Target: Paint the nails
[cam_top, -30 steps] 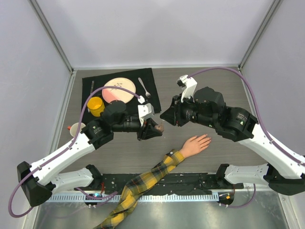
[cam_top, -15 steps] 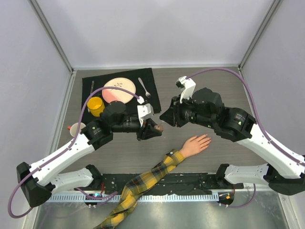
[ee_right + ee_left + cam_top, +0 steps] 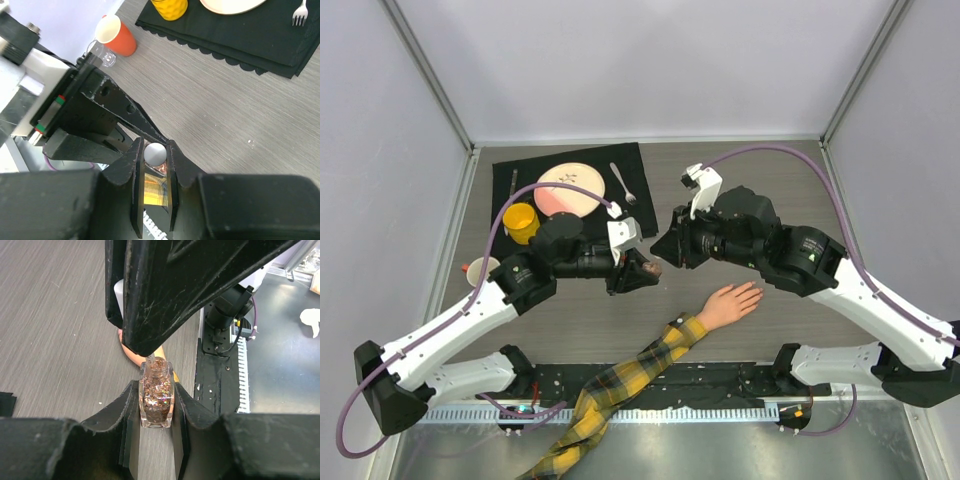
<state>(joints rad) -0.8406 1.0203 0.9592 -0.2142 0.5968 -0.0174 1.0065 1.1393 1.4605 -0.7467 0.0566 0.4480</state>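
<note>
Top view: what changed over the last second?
The right gripper edged slightly left, toward the left gripper. Nothing was taken or released: the right stays shut on the cap, the left on the polish bottle. The mannequin hand did not move.

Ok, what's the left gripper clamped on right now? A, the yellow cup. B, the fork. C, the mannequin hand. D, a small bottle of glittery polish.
D: in the left wrist view the left gripper has its two fingers pressed against the sides of a small bottle of glittery polish, which stands upright between them with its neck open.
</note>
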